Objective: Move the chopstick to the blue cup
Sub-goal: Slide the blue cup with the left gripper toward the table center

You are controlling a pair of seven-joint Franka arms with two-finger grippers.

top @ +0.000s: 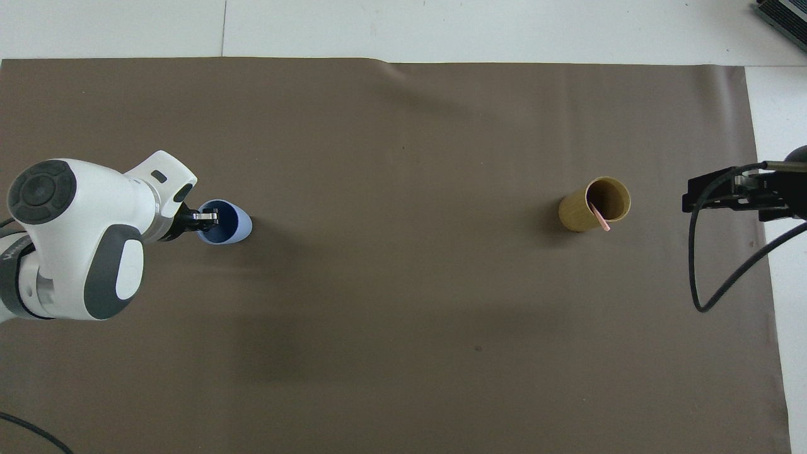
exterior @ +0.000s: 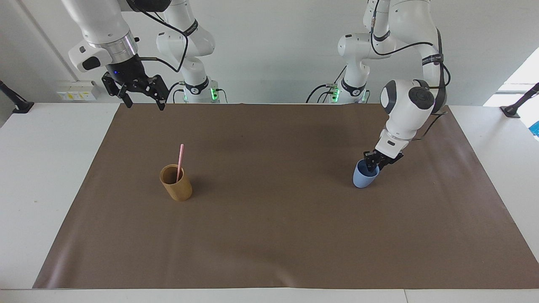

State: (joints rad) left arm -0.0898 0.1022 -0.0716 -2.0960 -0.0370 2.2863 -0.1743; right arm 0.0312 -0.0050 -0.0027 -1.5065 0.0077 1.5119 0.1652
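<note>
Facing view, left tool (exterior: 374, 165) gripping blue cup (exterior: 362, 179) rim

No readable text, labels, brands or numbers

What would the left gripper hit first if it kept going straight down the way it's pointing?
Probably the small light-blue cup: the left gripper is at its rim, angled down into it.

The left claw (exterior: 372, 164) blocks the blue cup's (exterior: 362, 179) mouth.
</note>
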